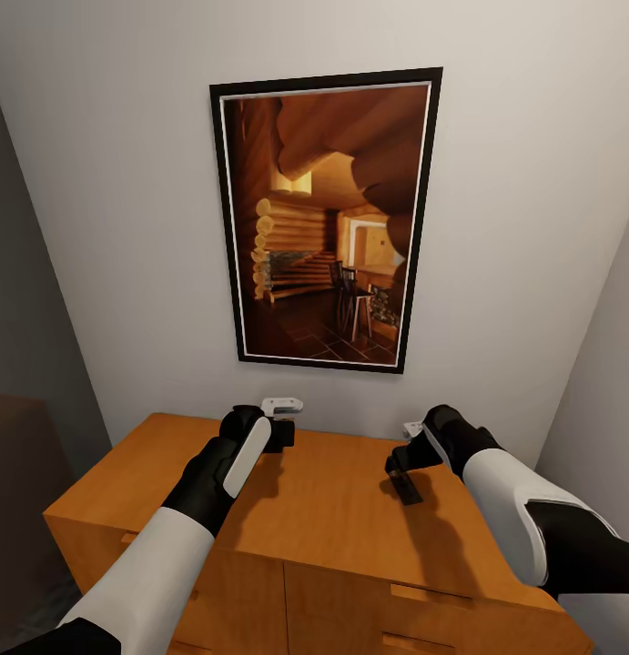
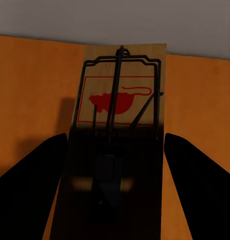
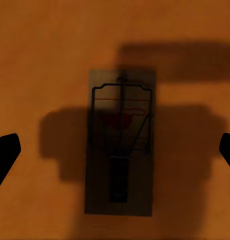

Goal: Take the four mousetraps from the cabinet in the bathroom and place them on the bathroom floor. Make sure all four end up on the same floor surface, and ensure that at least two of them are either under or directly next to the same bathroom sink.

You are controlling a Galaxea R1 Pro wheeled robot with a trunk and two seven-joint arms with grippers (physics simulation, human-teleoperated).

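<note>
Cabinet (image 1: 341, 509) stands against a pale wall (image 1: 123, 227), orange-brown wood, with drawer fronts and a slim bar handle along its front. A framed picture (image 1: 325, 218) of a log interior hangs on the wall above it.

Both arms reach over the cabinet top in the head view. Left pincer (image 1: 279, 435) is held over the rear part of the top, close to the wall. Its wrist view shows a mousetrap (image 2: 120, 120) held off the wood between the two dark fingers (image 2: 32, 185); the fingers stand on either side of the board, jaws closed on its edges. The board carries a red mouse print and dark wire parts.

Right pincer (image 1: 403, 471) hangs above the right part of the top. Its wrist view shows a second mousetrap (image 3: 120, 145) flat on the wood, in shadow, well clear of the fingertips (image 3: 5, 155) at either edge. Jaws spread wide, holding nothing.
</note>
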